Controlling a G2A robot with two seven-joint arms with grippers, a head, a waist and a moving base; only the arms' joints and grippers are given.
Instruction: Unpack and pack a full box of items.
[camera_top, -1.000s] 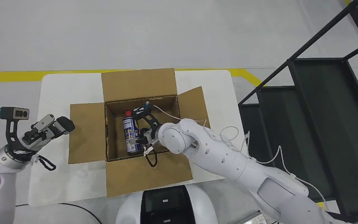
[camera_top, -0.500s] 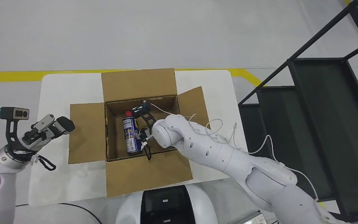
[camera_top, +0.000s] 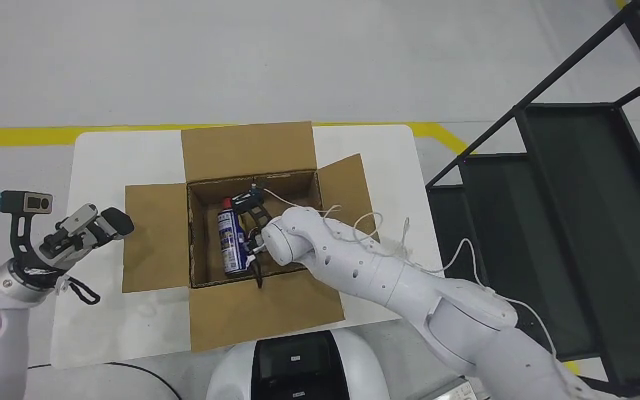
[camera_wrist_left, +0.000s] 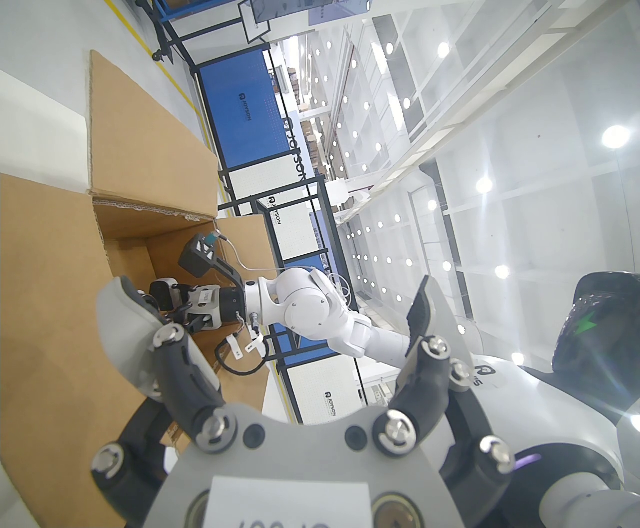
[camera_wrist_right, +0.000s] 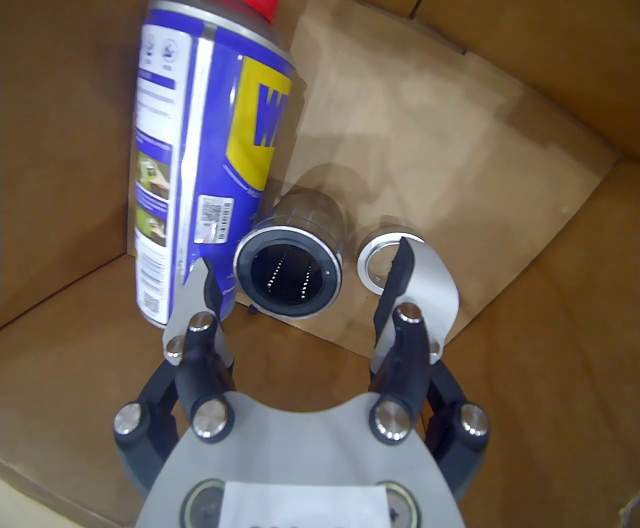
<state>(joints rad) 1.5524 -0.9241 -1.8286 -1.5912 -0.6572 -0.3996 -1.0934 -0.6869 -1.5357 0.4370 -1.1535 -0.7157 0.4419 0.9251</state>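
The right fingers (camera_wrist_right: 430, 290) are spread and empty, low in the box (camera_wrist_right: 475, 150), straddling a bearing (camera_wrist_right: 289, 270) on its floor. A can (camera_wrist_right: 200, 140) lies close on one side, a ring (camera_wrist_right: 372, 260) on the other (half hidden). The risk: closing may catch the can or send the round bearing rolling. The left fingers (camera_wrist_left: 127, 315) are spread and empty, beside the box over the worktop (camera_top: 110, 160). Count: one can, one bearing, one ring, one box.

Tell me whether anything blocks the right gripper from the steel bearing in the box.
Nothing visible lies between the right gripper and the bearing. The spray can crowds one side, a small metal ring the other, near the open fingers.
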